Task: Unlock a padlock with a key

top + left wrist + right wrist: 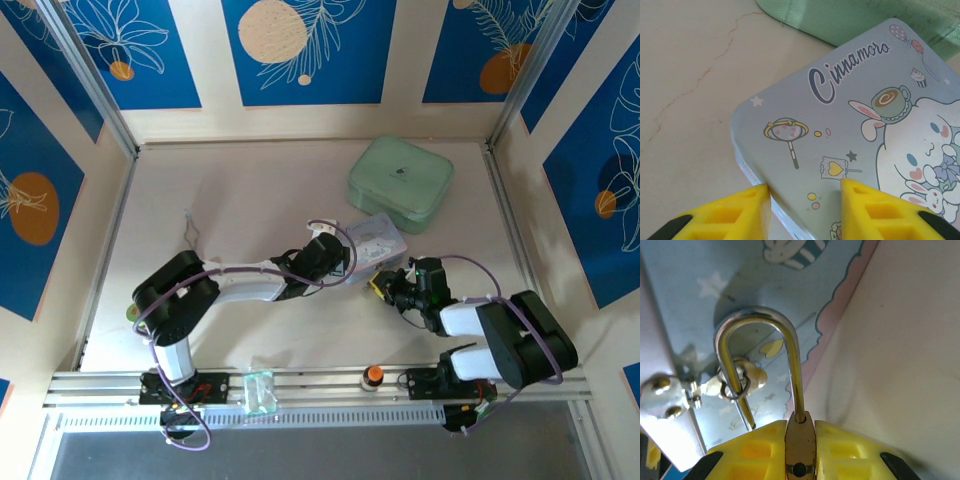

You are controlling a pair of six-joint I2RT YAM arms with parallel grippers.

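My right gripper (pixel 800 426) is shut on the brass body of the padlock (pixel 800 450). Its silver shackle (pixel 757 315) stands open: one leg sits in the body, and the free leg hangs through a small ring (pixel 736 390) on the latch of the blue cartoon box (pixel 715 270). The key is out of view. My left gripper (pixel 805 192) is open over the near corner of the box lid (pixel 840 130), one yellow finger (pixel 735 210) at the lid's edge, the other on the lid. From above, both grippers (pixel 335 258) (pixel 388 287) meet at the box (pixel 378 238).
A pale green zip case (pixel 400 180) lies behind the box, touching it. An orange round knob (pixel 373 375) and a clear plastic piece (pixel 258 390) sit on the rail at the near edge. Side walls stand close on the left and right.
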